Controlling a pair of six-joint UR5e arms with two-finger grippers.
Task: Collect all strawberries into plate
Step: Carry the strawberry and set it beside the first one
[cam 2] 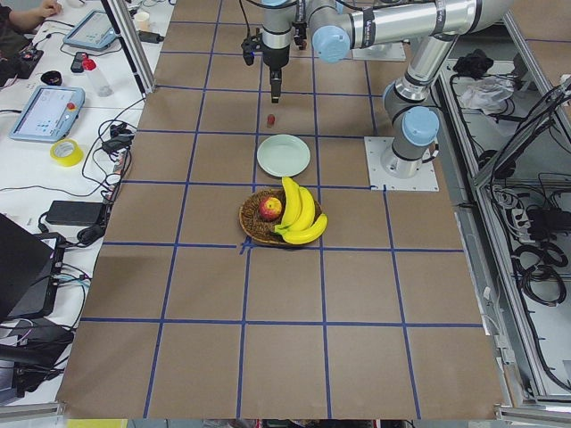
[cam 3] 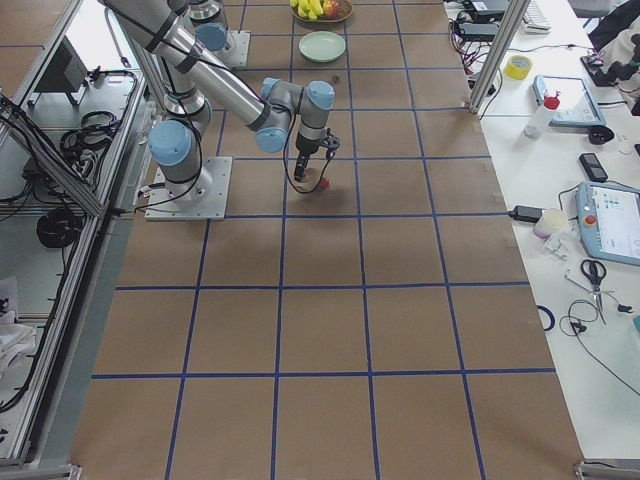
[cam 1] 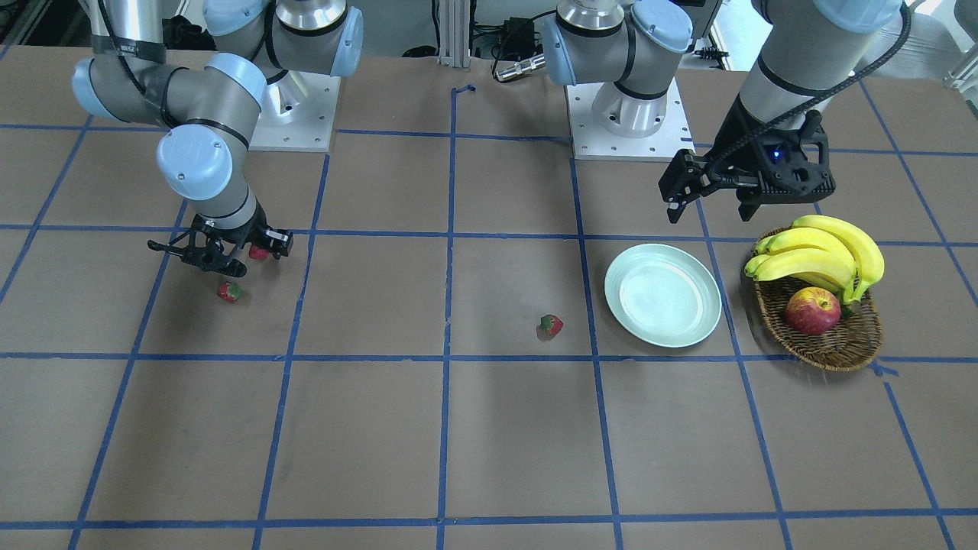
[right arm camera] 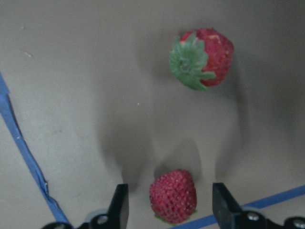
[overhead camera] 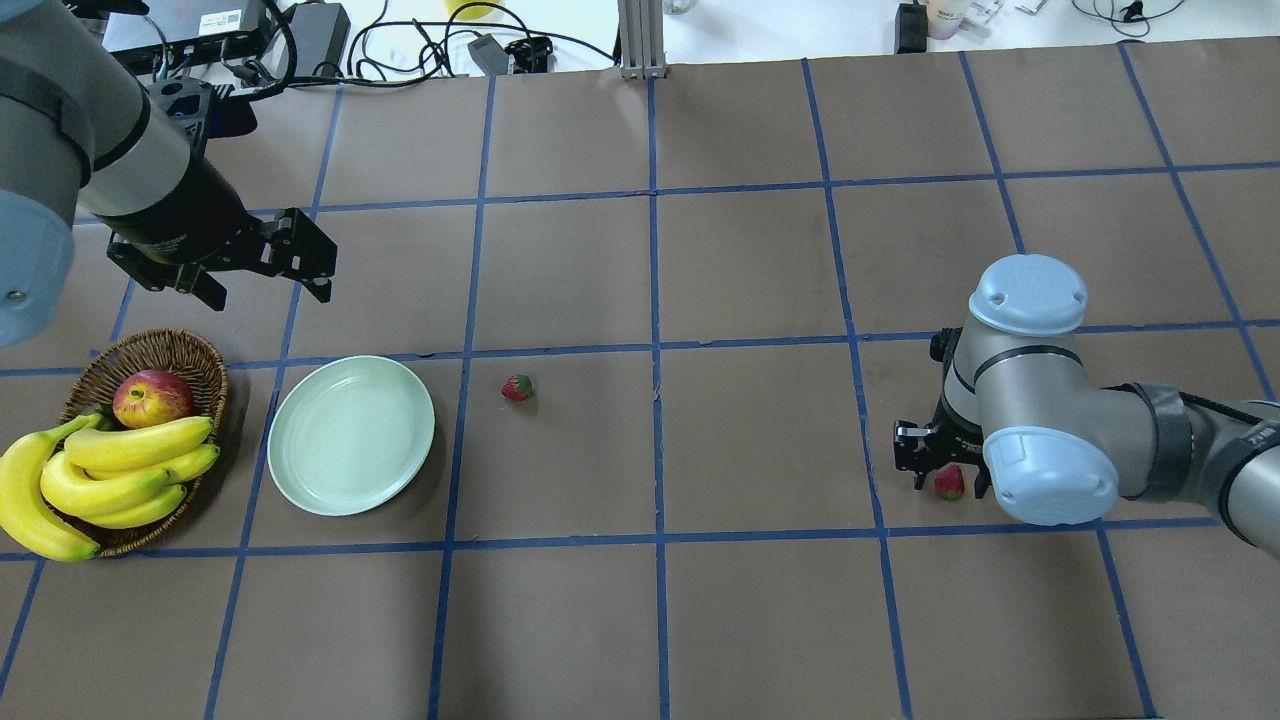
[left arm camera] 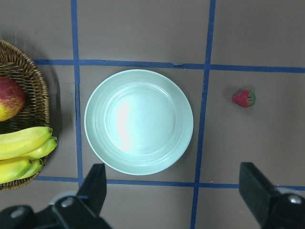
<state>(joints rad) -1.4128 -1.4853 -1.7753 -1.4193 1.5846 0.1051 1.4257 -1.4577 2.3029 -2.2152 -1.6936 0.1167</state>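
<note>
Three strawberries lie on the table. One [right arm camera: 173,194] sits between the open fingers of my right gripper [right arm camera: 170,210], with a gap on each side; it also shows in the front view [cam 1: 258,251] and overhead [overhead camera: 949,482]. A second strawberry [right arm camera: 202,58] lies just beyond it [cam 1: 228,291]. The third [overhead camera: 517,387] lies alone right of the empty mint-green plate [overhead camera: 350,435], and shows in the left wrist view [left arm camera: 244,98]. My left gripper [overhead camera: 268,290] is open and empty, raised above the table near the plate [left arm camera: 138,121].
A wicker basket [overhead camera: 190,355] with bananas [overhead camera: 110,470] and an apple [overhead camera: 152,397] stands just left of the plate. Blue tape lines grid the brown table. The arm bases [cam 1: 626,114] stand at the robot's edge.
</note>
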